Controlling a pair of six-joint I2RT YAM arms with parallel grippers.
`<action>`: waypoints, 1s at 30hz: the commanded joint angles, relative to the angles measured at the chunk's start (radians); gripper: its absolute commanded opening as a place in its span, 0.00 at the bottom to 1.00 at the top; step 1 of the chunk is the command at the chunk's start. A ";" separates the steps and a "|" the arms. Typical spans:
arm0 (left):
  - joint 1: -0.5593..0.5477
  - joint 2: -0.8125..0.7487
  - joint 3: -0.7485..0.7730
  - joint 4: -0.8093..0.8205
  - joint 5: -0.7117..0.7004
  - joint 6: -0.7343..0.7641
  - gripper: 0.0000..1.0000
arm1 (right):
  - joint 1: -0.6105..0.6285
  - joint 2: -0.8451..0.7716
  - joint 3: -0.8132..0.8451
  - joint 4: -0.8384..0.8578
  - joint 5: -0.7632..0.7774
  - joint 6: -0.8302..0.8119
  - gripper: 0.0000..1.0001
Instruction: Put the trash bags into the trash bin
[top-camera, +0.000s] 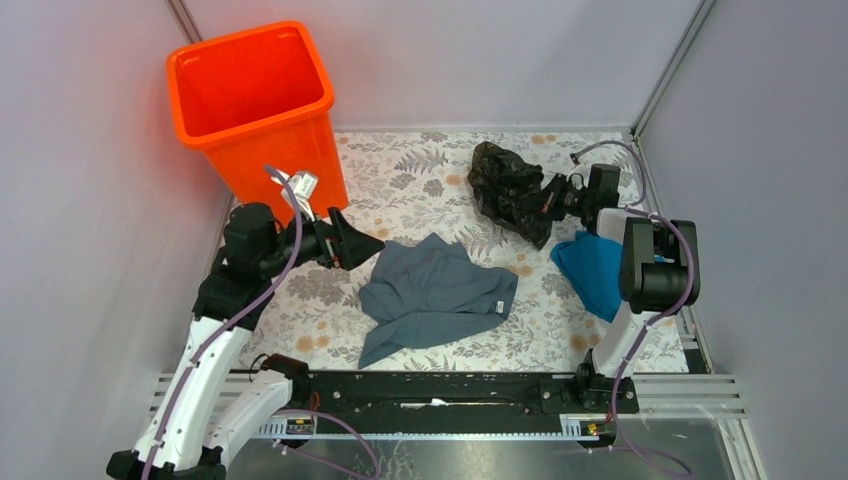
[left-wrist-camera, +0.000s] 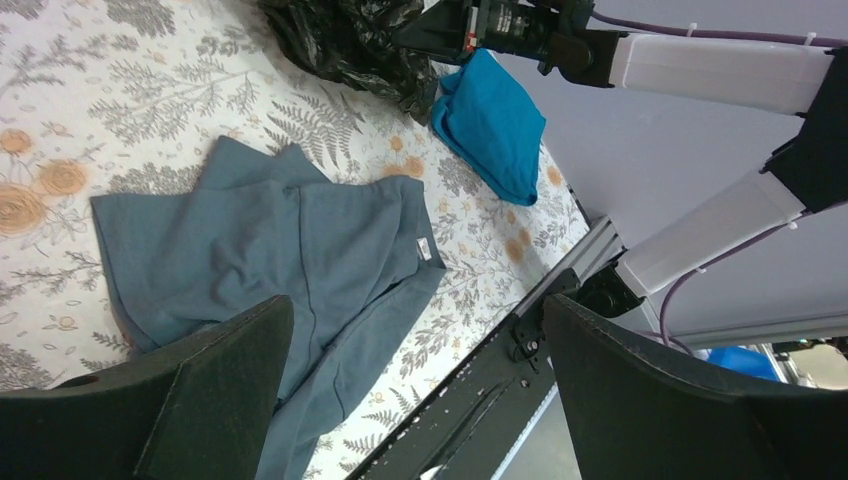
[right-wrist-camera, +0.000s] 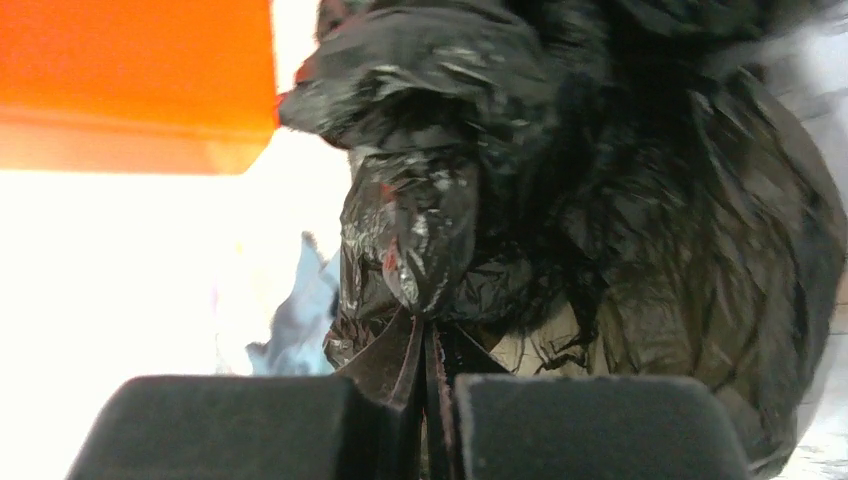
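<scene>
The crinkled black trash bag (top-camera: 508, 188) lies bunched at the back right of the table; it fills the right wrist view (right-wrist-camera: 600, 200) and shows at the top of the left wrist view (left-wrist-camera: 350, 40). My right gripper (top-camera: 548, 200) is shut on a fold of the bag (right-wrist-camera: 425, 370), the plastic pinched between its pads. The orange trash bin (top-camera: 250, 110) stands upright and open at the back left; its wall shows in the right wrist view (right-wrist-camera: 135, 80). My left gripper (top-camera: 372, 243) is open and empty, held above the table near the bin, its jaws wide apart.
A grey cloth (top-camera: 435, 295) lies crumpled mid-table, also in the left wrist view (left-wrist-camera: 260, 250). A blue folded cloth (top-camera: 592, 270) lies at the right, under my right arm, and shows in the left wrist view (left-wrist-camera: 492, 125). A black rail (top-camera: 440, 392) runs along the near edge.
</scene>
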 joint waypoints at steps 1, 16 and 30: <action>-0.008 0.059 -0.010 0.028 0.058 -0.031 0.99 | 0.020 -0.134 -0.105 0.303 -0.256 0.150 0.00; -0.219 0.168 -0.166 0.393 0.062 -0.251 0.99 | 0.022 -0.546 -0.217 0.115 -0.318 0.146 0.00; -0.251 0.177 -0.107 0.549 0.062 -0.299 0.99 | 0.079 -0.872 -0.072 0.086 -0.252 0.311 0.00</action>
